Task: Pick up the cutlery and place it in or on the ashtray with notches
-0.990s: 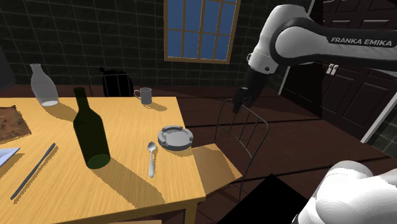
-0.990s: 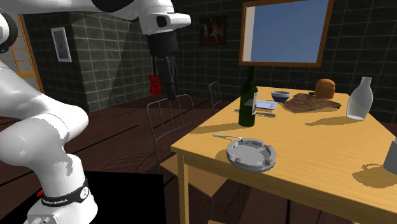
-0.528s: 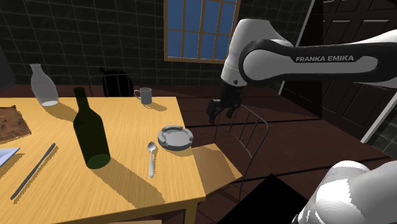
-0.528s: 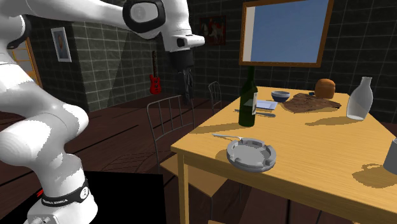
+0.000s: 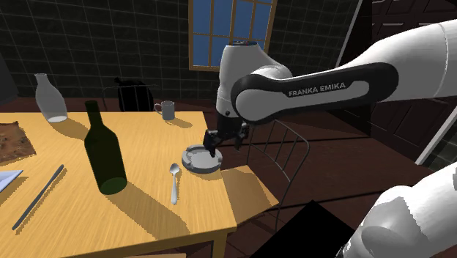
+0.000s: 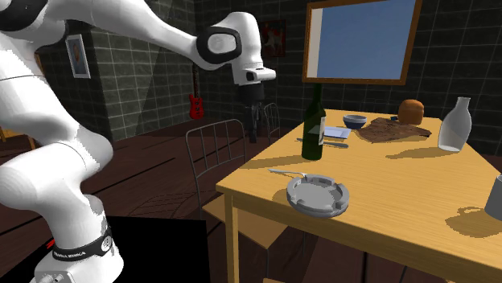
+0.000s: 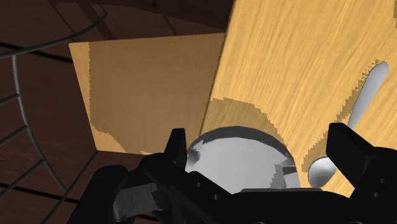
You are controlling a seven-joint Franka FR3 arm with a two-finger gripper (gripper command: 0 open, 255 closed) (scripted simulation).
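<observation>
Nothing done yet. Spoon lies flat on the table, lower centre of the shoulder view, just left of the ashtray. Gripper hangs empty by the ashtray's right rim, fingers spread apart. Left to do: move over the spoon, grasp, lift, set it in the ashtray.

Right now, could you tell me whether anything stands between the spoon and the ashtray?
Nothing visible does: the spoon lies on bare table beside the ashtray, with the bottle on its other side. The open gripper hangs beside the ashtray.
</observation>
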